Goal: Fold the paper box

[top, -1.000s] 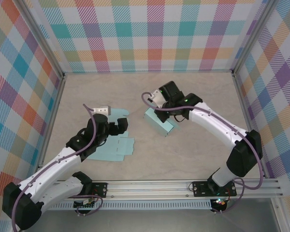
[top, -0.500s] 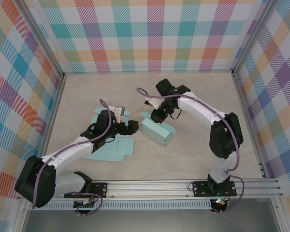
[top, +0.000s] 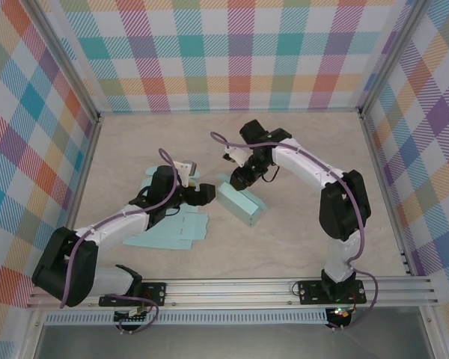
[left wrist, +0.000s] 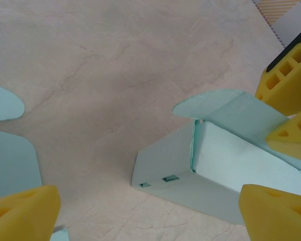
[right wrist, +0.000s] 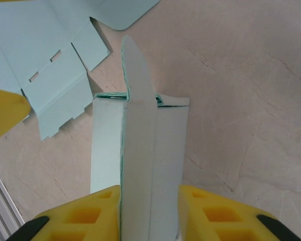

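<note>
Nearest the bases, a flat pale-teal card blank (top: pixel 168 232) with round-cornered flaps and small slots lies on the marbled beige table (top: pixel 307 224). Past it the left gripper (top: pixel 206 196) has its yellow fingers (left wrist: pixel 22 211) spread wide and holds nothing, pointing at the paper box (top: pixel 239 205) just beside it. The box (same matte teal card, crisp creases, one rounded flap jutting from its end) sits mid-table. Beyond it, the right gripper (top: pixel 238 178) is opening around the box's upper panel.
</note>
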